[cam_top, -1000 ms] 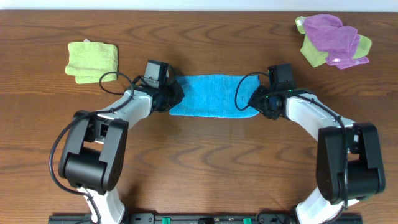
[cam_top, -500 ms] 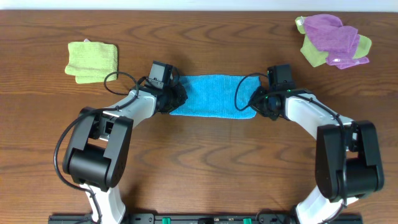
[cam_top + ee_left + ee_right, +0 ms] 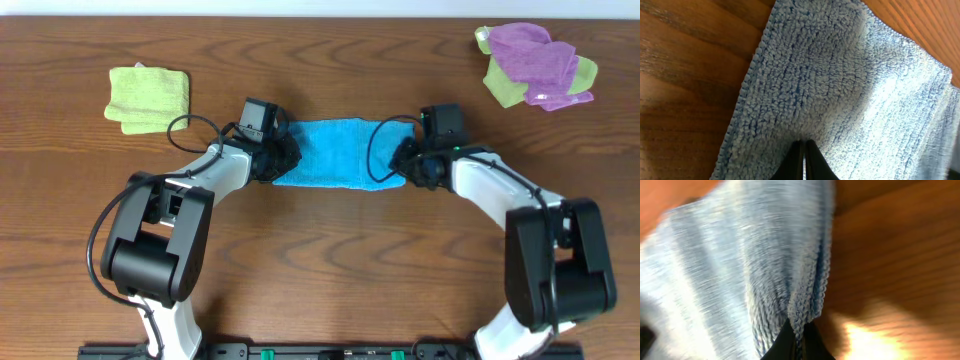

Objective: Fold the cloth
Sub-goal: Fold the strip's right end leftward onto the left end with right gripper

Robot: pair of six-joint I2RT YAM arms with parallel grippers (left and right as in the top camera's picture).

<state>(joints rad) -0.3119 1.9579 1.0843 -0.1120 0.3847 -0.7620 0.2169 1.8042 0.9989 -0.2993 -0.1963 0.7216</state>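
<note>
The sky-blue cloth (image 3: 335,152) lies as a wide strip at the table's middle. At the strip's left end my left gripper (image 3: 281,158) is shut. In the left wrist view its tips (image 3: 803,144) meet in the pile of the cloth (image 3: 840,90), just inside the left hem, with a sliver of blue between them. My right gripper (image 3: 400,168) is at the strip's right end. In the right wrist view it (image 3: 800,330) is shut on a bunched fold of the cloth's (image 3: 740,255) hem, which is raised a little off the wood.
A folded light green cloth (image 3: 148,96) lies at the back left. A purple cloth (image 3: 535,55) is heaped on another green one (image 3: 590,72) at the back right. Bare wooden tabletop (image 3: 330,260) stretches in front of the blue strip.
My right gripper has closed on the cloth's right edge and shifted slightly left, drawing that end inward. My left gripper barely moved over the left end, staying shut.
</note>
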